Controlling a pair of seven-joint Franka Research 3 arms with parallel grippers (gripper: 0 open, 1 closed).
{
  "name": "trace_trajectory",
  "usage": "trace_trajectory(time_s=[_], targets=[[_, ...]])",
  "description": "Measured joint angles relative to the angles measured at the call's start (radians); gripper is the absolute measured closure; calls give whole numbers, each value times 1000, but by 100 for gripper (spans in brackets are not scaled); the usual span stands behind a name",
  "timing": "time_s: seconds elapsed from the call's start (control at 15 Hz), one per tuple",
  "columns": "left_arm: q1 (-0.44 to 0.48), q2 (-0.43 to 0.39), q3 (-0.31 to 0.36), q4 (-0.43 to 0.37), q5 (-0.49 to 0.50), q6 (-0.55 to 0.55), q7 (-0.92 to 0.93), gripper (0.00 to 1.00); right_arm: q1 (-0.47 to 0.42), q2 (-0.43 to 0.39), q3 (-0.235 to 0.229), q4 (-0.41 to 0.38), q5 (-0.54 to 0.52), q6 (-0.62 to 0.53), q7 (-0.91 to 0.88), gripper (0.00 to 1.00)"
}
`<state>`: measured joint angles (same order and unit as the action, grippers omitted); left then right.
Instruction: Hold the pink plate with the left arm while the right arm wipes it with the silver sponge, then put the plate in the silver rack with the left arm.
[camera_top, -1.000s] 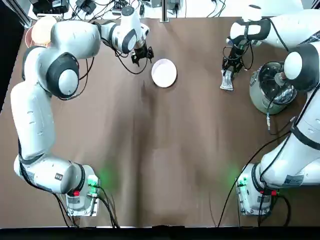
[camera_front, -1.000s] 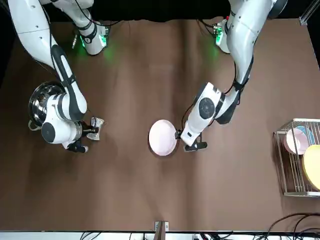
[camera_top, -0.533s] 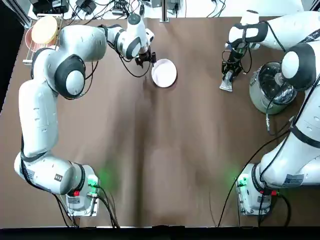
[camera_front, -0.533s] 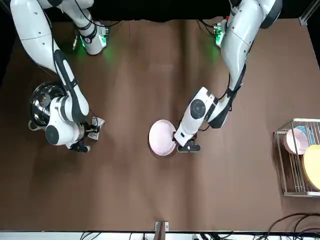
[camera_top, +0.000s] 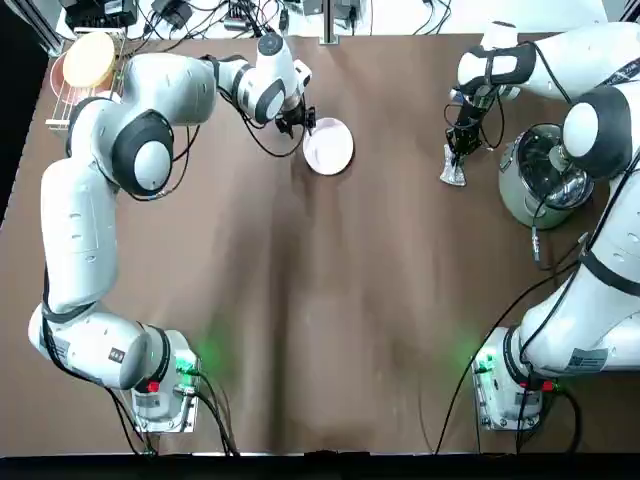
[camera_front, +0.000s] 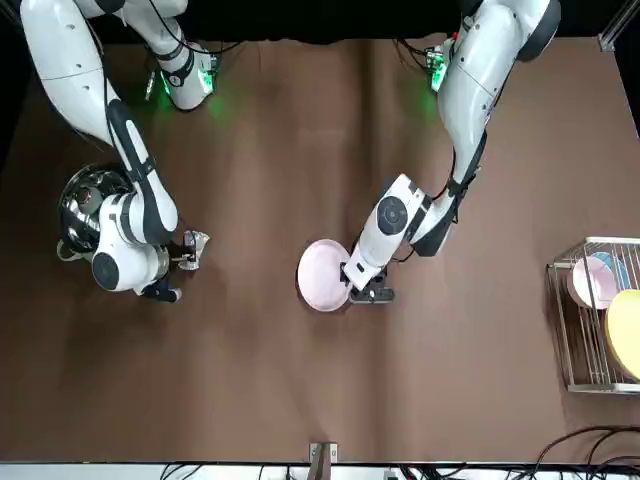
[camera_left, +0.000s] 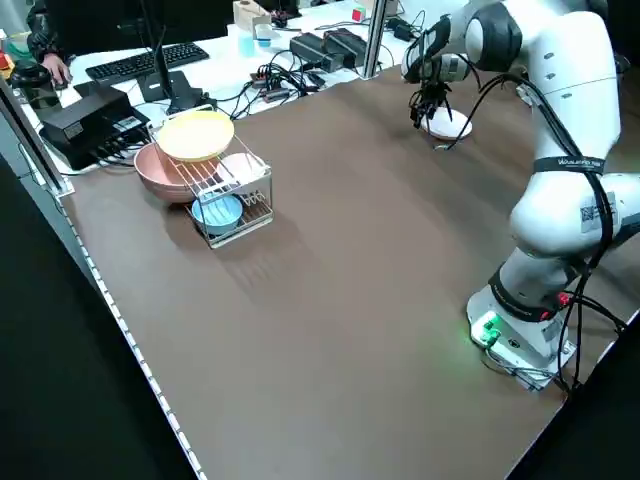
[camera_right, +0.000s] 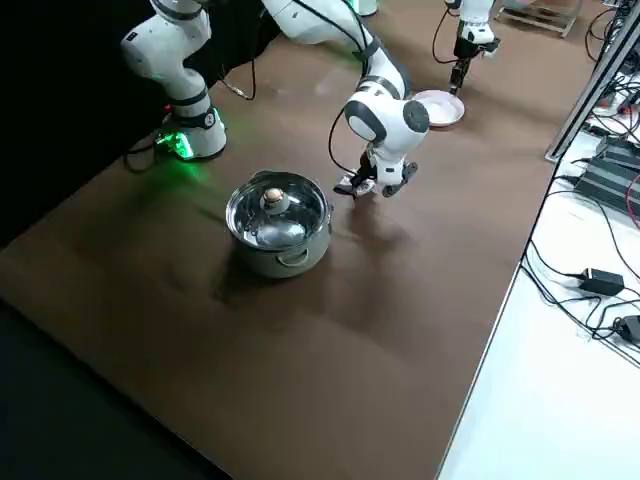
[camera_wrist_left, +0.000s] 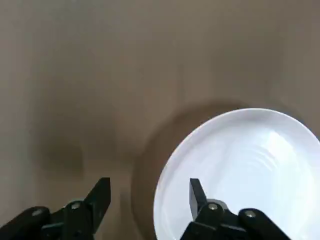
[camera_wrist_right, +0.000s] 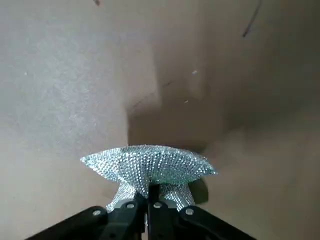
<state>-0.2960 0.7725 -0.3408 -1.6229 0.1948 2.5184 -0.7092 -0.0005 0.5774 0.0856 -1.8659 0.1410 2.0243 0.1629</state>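
The left pincer (camera_wrist_left: 151, 181) is spread wide, with a gap between its two fingers. It hangs low beside the pink plate (camera_top: 328, 146), at the plate's left edge. In the left wrist view one finger shows over the plate and the other over the bare table (camera_top: 370, 320); whether the first one touches the plate cannot be told. The plate lies on the table just to the right of this pincer, face up, its glossy inside showing.

The right pincer (camera_wrist_right: 149, 190) is closed on the silver sponge (camera_wrist_right: 150, 165), gripping it at its narrow middle, with the puffed ends flaring out on either side of the grip. This pincer is well apart from the left one, off to its right, and the plate lies between the two, nearer the left pincer. The sponge and plate are apart.

To the right of the right pincer, and closer to the robot's bases, sits a steel pot (camera_right: 285, 262) with a glass lid (camera_right: 277, 210).

The silver rack (camera_left: 245, 228) stands well to the left of the left pincer. A yellow dish (camera_left: 195, 135), a small pale dish (camera_left: 241, 168) and a blue dish (camera_left: 217, 213) are in it, and a pink bowl (camera_left: 160, 178) shows at its side.

Past the table's far edge from both pincers, a person's hand (camera_left: 56, 68) is near a keyboard (camera_left: 135, 68).
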Motion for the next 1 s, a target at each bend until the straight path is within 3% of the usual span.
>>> trace_trajectory(time_s=[0.27,0.73,1.0], targets=[[114,17,-115,-29,-2,26,33,30,1,0,1,27,0,-55,38,96],[105,22,-127,-52,-2,48,62,37,1,0,0,53,0,-88,45,96],[102,28,-127,-57,-2,63,66,55,3,0,23,79,18,-88,106,96]])
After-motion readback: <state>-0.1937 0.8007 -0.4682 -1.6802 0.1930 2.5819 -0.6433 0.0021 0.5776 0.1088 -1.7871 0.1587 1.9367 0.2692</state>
